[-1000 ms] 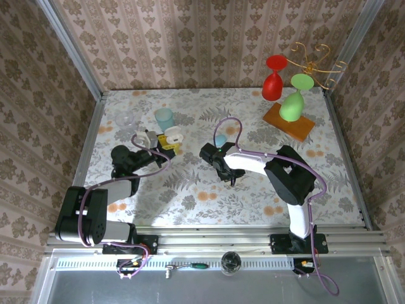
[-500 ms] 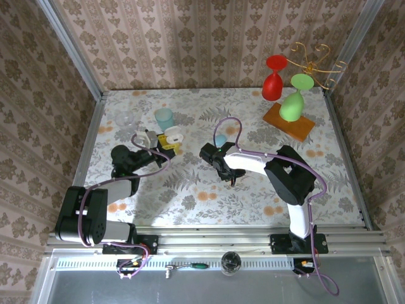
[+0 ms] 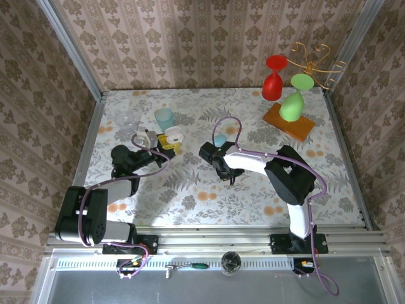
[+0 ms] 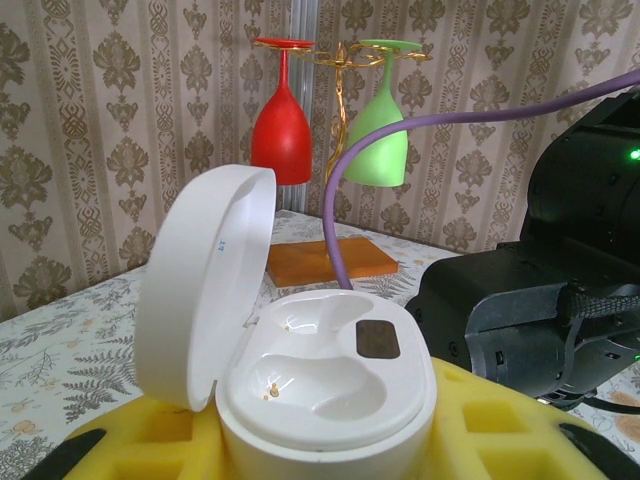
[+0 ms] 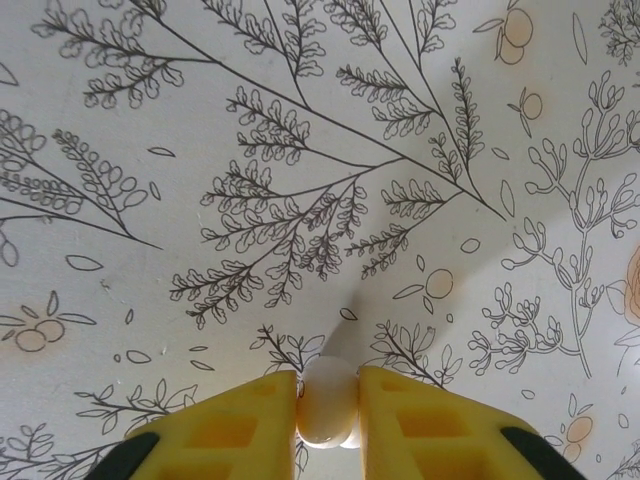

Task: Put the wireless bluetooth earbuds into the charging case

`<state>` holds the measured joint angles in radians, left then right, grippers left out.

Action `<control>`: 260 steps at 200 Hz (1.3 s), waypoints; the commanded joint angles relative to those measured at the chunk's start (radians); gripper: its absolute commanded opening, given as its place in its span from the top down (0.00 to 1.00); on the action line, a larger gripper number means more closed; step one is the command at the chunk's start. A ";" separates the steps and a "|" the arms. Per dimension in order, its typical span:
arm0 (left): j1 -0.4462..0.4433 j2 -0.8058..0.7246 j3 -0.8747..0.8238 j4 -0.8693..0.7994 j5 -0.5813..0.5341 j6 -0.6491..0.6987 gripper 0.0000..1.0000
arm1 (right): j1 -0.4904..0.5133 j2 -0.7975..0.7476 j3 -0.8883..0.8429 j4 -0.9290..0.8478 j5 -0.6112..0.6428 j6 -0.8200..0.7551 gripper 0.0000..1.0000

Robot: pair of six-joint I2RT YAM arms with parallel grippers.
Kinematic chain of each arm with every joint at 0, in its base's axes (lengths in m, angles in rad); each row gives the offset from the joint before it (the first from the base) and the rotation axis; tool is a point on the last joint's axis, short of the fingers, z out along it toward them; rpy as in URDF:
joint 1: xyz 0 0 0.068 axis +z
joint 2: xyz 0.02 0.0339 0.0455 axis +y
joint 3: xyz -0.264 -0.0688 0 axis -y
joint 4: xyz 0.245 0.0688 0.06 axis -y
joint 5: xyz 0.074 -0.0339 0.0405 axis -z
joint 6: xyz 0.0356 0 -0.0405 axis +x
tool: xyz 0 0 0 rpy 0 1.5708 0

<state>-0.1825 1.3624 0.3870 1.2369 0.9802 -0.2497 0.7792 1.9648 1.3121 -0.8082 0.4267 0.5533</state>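
Observation:
The white charging case (image 4: 325, 380) stands with its lid (image 4: 205, 280) flipped open to the left, and both moulded wells are bare. My left gripper (image 4: 320, 455) is shut on its base, a yellow finger (image 4: 500, 425) on each side. From above, the case (image 3: 172, 134) sits at the left gripper (image 3: 166, 142), left of the table's middle. My right gripper (image 5: 328, 418) is shut on a small white earbud (image 5: 327, 405) just above the patterned tabletop. In the top view the right gripper (image 3: 231, 178) points down near the table's centre.
A red glass (image 3: 273, 79) and a green glass (image 3: 293, 101) hang from a gold stand on an orange board (image 3: 289, 120) at the back right. A pale blue cup (image 3: 164, 117) and a clear glass (image 3: 125, 118) stand behind the case. A small blue item (image 3: 219, 139) lies by the right wrist.
The right wrist has shifted slightly, and the small blue item behind it shows more. The left arm and the case have not moved.

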 commanded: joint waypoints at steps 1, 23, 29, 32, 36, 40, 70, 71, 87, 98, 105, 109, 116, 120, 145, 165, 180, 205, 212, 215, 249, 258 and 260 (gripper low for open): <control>-0.002 0.005 0.026 0.045 0.023 0.010 0.80 | 0.004 0.005 0.022 -0.010 0.015 0.009 0.80; -0.002 0.004 0.026 0.045 0.023 0.010 0.80 | 0.002 -0.001 0.017 -0.012 0.015 0.010 0.80; -0.002 0.004 0.026 0.045 0.023 0.012 0.80 | 0.000 -0.001 0.017 -0.012 0.014 0.010 0.77; -0.002 0.004 0.026 0.045 0.023 0.012 0.80 | 0.001 -0.001 0.015 -0.012 0.014 0.010 0.75; -0.002 0.004 0.025 0.045 0.023 0.012 0.80 | 0.000 0.001 0.015 -0.012 0.015 0.010 0.72; -0.003 0.003 0.025 0.046 0.023 0.012 0.80 | 0.000 0.003 0.014 -0.011 0.012 0.010 0.72; -0.003 0.001 0.021 0.045 0.023 0.012 0.80 | -0.002 0.025 0.016 -0.012 0.006 0.008 0.71; -0.003 0.000 0.021 0.045 0.023 0.012 0.80 | -0.002 0.025 0.016 -0.011 0.006 0.008 0.71; -0.003 -0.001 0.019 0.045 0.022 0.012 0.80 | -0.001 0.028 0.016 -0.006 0.001 0.007 0.74; -0.004 -0.001 0.018 0.045 0.021 0.012 0.80 | -0.004 0.031 0.018 -0.005 0.000 0.007 0.77; -0.005 -0.002 0.018 0.045 0.021 0.013 0.80 | -0.004 0.032 0.019 -0.005 -0.001 0.007 0.78; -0.004 -0.002 0.018 0.045 0.021 0.013 0.80 | -0.004 0.032 0.021 -0.005 -0.003 0.007 0.78; -0.003 -0.002 0.019 0.045 0.021 0.012 0.80 | -0.004 0.034 0.021 -0.003 -0.006 0.005 0.80; -0.004 -0.002 0.018 0.046 0.021 0.013 0.80 | -0.004 0.032 0.021 -0.003 -0.007 0.005 0.81; -0.006 -0.003 0.018 0.045 0.018 0.016 0.80 | -0.005 0.001 0.015 -0.003 -0.013 0.008 0.83; -0.016 0.005 0.018 0.041 0.004 0.044 0.81 | -0.009 -0.067 -0.007 0.021 -0.025 0.011 0.82; -0.034 0.021 0.016 0.041 -0.009 0.077 0.80 | -0.027 -0.129 -0.041 0.057 -0.074 0.018 0.82; -0.084 0.062 0.034 0.041 -0.048 0.129 0.81 | -0.060 -0.251 -0.099 0.124 -0.170 0.022 0.81; -0.101 0.077 0.042 0.041 -0.062 0.142 0.81 | -0.071 -0.286 -0.114 0.140 -0.201 0.026 0.81; -0.107 0.083 0.045 0.041 -0.068 0.148 0.81 | -0.075 -0.301 -0.121 0.146 -0.211 0.028 0.81; -0.196 0.170 0.095 0.043 -0.150 0.213 0.81 | -0.152 -0.469 -0.210 0.254 -0.423 0.061 0.79; -0.223 0.193 0.108 0.042 -0.176 0.242 0.81 | -0.180 -0.505 -0.229 0.288 -0.505 0.071 0.78; -0.228 0.199 0.110 0.042 -0.179 0.245 0.81 | -0.187 -0.511 -0.236 0.299 -0.516 0.073 0.78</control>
<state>-0.3573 1.5158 0.4492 1.2434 0.8738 -0.0975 0.6445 1.5307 1.1336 -0.6128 0.1360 0.5808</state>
